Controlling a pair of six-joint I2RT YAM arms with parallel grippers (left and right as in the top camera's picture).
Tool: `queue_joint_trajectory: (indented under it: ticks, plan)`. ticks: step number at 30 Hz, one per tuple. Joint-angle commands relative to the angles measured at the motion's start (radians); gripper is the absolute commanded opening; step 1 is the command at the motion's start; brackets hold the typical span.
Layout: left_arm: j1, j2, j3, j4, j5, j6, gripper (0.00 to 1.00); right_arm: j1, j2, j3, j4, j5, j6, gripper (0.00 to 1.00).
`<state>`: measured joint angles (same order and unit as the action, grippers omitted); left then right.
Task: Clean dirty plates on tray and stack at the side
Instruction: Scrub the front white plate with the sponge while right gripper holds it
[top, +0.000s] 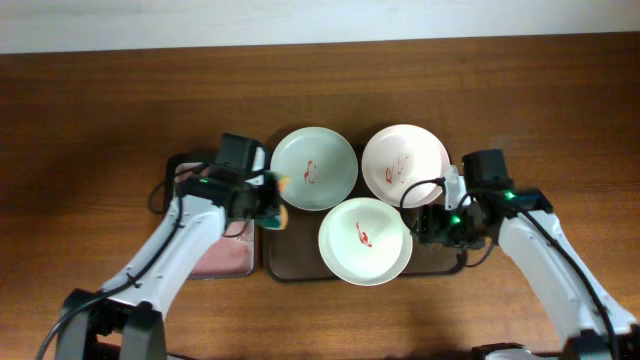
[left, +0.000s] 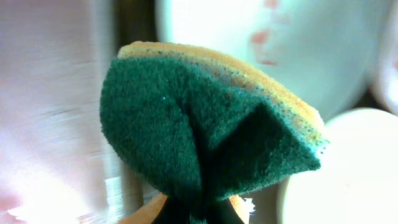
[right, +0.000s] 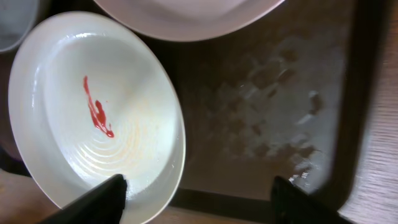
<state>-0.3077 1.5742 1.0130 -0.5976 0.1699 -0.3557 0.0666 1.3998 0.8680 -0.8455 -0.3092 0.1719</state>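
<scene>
Left fingers (top: 265, 196) mostly hidden, clamped on green-yellow sponge (left: 205, 124). Right fingers (right: 104, 200) spread apart, only tips in frame, by whitish plate (right: 93, 106) at tray's 6 o'clock. Green plate (top: 313, 168) at 11, pink plate (top: 404, 165) at 1. Tray (top: 287, 262) mostly covered, long axis 9 to 3. Brown wooden desk (top: 100, 110); pale wall (top: 300, 20) at 12.

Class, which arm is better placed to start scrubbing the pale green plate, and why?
Left. The left pincer holds the sponge right beside the pale green plate; the right pincer is open, empty, by the rim of the whitish plate.
</scene>
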Motion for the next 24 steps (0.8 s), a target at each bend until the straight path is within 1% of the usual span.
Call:
queue_joint_trajectory:
  ticks: [1, 3, 4, 6, 8, 11, 12, 15, 16, 18, 22, 24]
  plan:
    - [-0.093, -0.019, 0.02, 0.06, 0.079, 0.004, 0.0, 0.005, 0.082, 0.02, 0.008, -0.067, -0.01, 0.64]
    - [-0.14, -0.019, 0.02, 0.091, 0.078, 0.001, 0.0, 0.005, 0.135, 0.02, 0.014, -0.111, -0.01, 0.63]
    - [-0.163, -0.019, 0.02, 0.11, 0.078, 0.001, 0.0, 0.005, 0.163, 0.021, 0.016, -0.131, -0.009, 0.59]
    - [-0.208, -0.018, 0.02, 0.152, 0.078, -0.002, 0.0, 0.006, 0.209, 0.021, 0.016, -0.133, -0.009, 0.5]
    - [-0.251, -0.007, 0.02, 0.19, 0.078, -0.048, 0.0, 0.006, 0.238, 0.02, 0.016, -0.137, -0.005, 0.32]
    - [-0.303, 0.04, 0.02, 0.234, 0.079, -0.118, 0.0, 0.014, 0.243, 0.02, 0.016, -0.154, 0.002, 0.28]
    - [-0.327, 0.059, 0.02, 0.253, 0.086, -0.13, 0.0, 0.026, 0.243, 0.018, 0.016, -0.154, 0.006, 0.24]
    - [-0.368, 0.074, 0.02, 0.291, 0.089, -0.13, 0.0, 0.063, 0.243, 0.018, 0.029, -0.151, 0.048, 0.17]
    - [-0.378, 0.08, 0.02, 0.296, 0.089, -0.141, 0.0, 0.078, 0.243, 0.018, 0.038, -0.15, 0.051, 0.16]
    - [-0.395, 0.101, 0.02, 0.295, 0.089, -0.226, 0.0, 0.097, 0.243, 0.018, 0.051, -0.128, 0.08, 0.12]
    - [-0.435, 0.161, 0.02, 0.32, 0.1, -0.385, 0.0, 0.099, 0.243, 0.018, 0.054, -0.079, 0.1, 0.1]
    - [-0.446, 0.181, 0.02, 0.336, 0.1, -0.422, 0.0, 0.099, 0.243, 0.018, 0.053, -0.079, 0.1, 0.1]
